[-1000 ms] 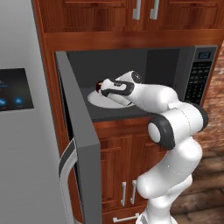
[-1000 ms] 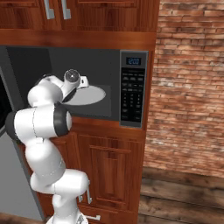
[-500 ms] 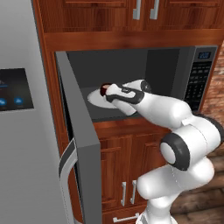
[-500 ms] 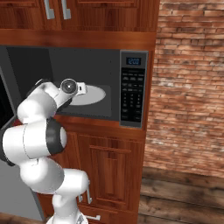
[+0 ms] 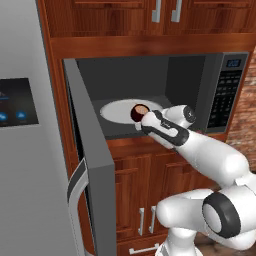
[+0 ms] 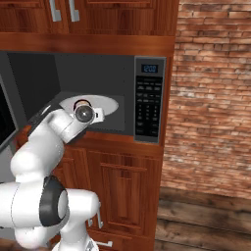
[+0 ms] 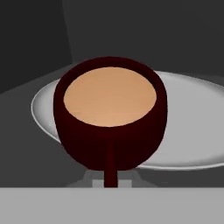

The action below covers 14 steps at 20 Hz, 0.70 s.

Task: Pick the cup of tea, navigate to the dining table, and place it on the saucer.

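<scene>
The cup of tea [image 7: 109, 109] is a dark maroon cup holding light brown liquid, with its handle [image 7: 110, 168] turned toward the hand. My gripper [image 7: 110, 178] is shut on that handle. In the left base view the cup of tea [image 5: 139, 113] is at the front of the open microwave, over the near edge of the white turntable plate [image 5: 116, 110], with my gripper [image 5: 145, 122] just to the right of it. From the right base view, the cup [image 6: 79, 104] peeks out above my wrist. The dining table and the saucer are out of view.
The microwave door [image 5: 90, 165] stands open to the left, close to my arm. A steel fridge [image 5: 25, 150] fills the far left. The microwave control panel [image 6: 148, 100] is on the right, with wood cabinets [image 6: 122, 191] below and a brick wall [image 6: 211, 98] beyond.
My hand has drawn back toward the microwave opening, carrying the cup from the middle of the turntable to its front edge. My elbow has swung lower and to the right.
</scene>
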Tool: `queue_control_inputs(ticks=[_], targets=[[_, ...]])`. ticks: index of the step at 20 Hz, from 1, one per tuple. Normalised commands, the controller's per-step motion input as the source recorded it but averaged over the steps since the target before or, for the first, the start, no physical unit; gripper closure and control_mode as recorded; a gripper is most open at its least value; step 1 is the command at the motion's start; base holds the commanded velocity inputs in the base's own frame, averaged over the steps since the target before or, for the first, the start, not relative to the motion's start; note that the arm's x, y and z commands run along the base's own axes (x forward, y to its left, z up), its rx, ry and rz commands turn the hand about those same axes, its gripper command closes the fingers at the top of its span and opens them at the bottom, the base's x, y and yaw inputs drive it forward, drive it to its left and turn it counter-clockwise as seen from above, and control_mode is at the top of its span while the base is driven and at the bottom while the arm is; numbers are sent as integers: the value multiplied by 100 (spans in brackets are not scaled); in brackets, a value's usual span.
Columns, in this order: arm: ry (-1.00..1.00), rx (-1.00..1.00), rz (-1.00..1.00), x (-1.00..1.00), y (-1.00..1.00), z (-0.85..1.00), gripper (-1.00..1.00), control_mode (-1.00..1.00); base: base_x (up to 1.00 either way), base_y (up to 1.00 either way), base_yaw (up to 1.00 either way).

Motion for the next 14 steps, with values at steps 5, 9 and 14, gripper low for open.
queue_control_inputs(ticks=[5,9,14], targets=[[20,-2,0,-38,-15,73,100,-100,0,0,0],[21,-5,0,-19,0,76,100,-100,0,0,0],[21,-6,0,-22,-1,44,100,-100,0,0,0]])
